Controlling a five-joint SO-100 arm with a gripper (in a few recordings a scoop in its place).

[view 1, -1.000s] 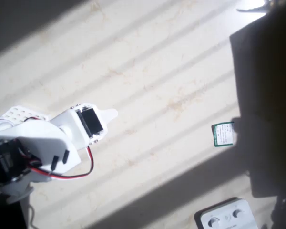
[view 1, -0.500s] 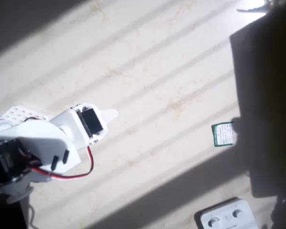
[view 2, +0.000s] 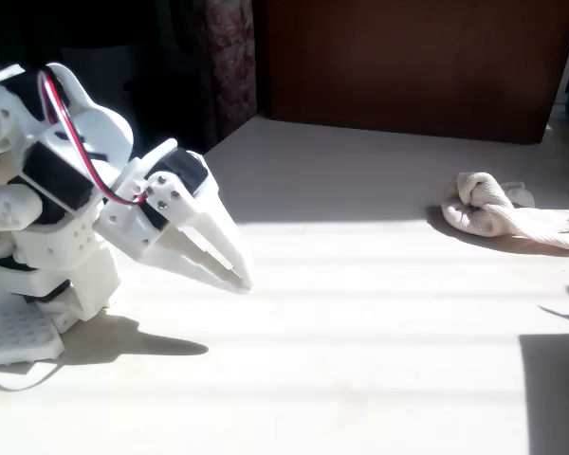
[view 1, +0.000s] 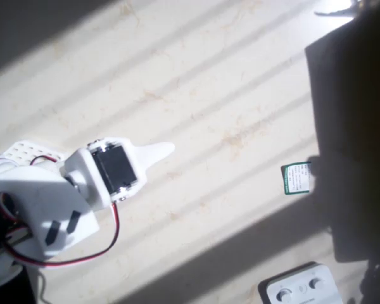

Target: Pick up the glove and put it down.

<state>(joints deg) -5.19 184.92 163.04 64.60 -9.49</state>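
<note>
The off-white fabric glove (view 2: 507, 210) lies crumpled on the pale floor-like surface at the far right of the fixed view, in sunlight near the dark back wall. My white gripper (view 2: 239, 280) hangs low at the left, pointing down and right, far from the glove. Its two fingers lie close together with nothing between them. In the overhead view the gripper (view 1: 166, 151) shows as a single white pointed tip at the left centre, above bare striped sunlit surface.
A small green-and-white card (view 1: 297, 178) lies at the right of the overhead view beside a large dark shape (view 1: 354, 114). A white box with round buttons (view 1: 301, 288) sits at the bottom right. A dark wooden panel (view 2: 417, 66) closes the back.
The arm has risen and reached a little further right in the overhead view, so the gripper tip sits slightly nearer the card. Nothing else moved.
</note>
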